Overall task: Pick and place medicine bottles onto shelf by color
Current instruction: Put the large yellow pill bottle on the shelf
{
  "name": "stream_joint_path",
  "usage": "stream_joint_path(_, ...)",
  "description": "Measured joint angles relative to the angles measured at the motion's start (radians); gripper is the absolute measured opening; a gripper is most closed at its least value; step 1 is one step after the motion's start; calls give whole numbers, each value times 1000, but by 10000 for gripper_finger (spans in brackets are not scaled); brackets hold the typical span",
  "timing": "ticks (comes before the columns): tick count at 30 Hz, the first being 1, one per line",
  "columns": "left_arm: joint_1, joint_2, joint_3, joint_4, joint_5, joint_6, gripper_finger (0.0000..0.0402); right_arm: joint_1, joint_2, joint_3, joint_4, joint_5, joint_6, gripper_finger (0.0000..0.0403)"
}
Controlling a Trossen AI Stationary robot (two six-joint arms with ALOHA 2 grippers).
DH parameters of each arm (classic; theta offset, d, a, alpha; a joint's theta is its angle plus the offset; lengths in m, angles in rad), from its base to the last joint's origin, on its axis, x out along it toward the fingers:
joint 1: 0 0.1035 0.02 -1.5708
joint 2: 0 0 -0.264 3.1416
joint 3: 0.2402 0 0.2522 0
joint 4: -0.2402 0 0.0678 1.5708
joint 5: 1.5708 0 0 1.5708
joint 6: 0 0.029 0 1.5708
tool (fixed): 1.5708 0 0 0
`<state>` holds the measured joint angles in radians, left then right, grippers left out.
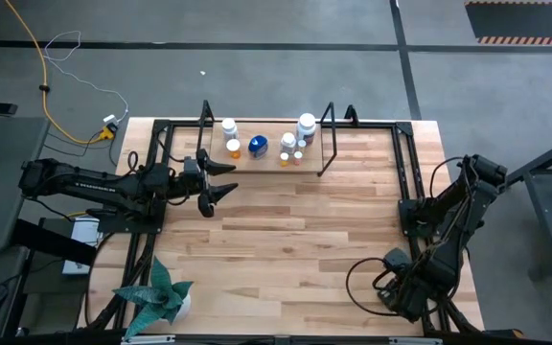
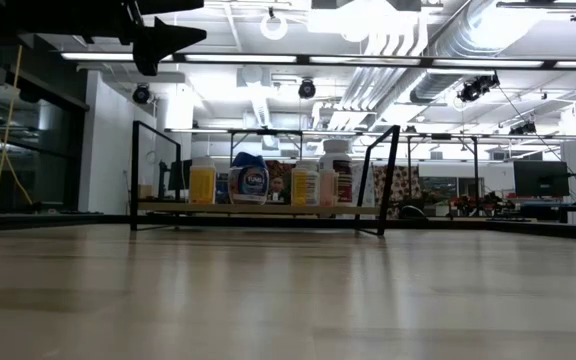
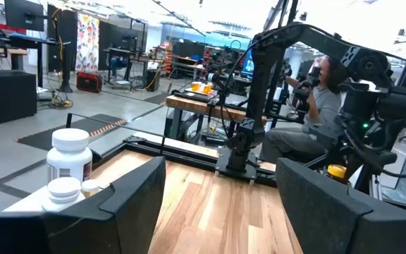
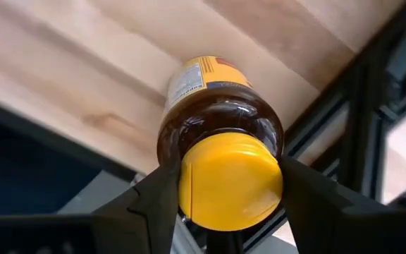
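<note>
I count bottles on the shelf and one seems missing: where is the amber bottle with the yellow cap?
The amber bottle sits between the right gripper's fingers at the table's near right corner, far from the shelf.

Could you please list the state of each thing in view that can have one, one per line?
Amber bottle: yellow cap on, lying between the right end effector's fingers.
Right end effector: fingers against the cap's sides, at the table's near right corner.
Left end effector: open, empty, raised just in front of the shelf.
Shelf: upright, holding bottles.
Bottles on the shelf: standing upright, capped.
Potted plant: upright, near left corner.
</note>
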<state>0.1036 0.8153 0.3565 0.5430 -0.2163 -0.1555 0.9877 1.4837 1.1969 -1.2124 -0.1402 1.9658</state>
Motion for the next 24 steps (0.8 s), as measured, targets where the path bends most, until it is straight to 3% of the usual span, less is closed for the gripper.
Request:
stream_joint_path(9,0,0,0,0,-4,-1,259,-72,-19,0,178,146,-213,198)
stream_joint_path(15,0,0,0,0,-4,-1,259,-198,-19,0,272,187,-500,194)
stream_joint_path(24,0,0,0,0,-4,-18,259,-469,-17,39,464,182,-1061,193)
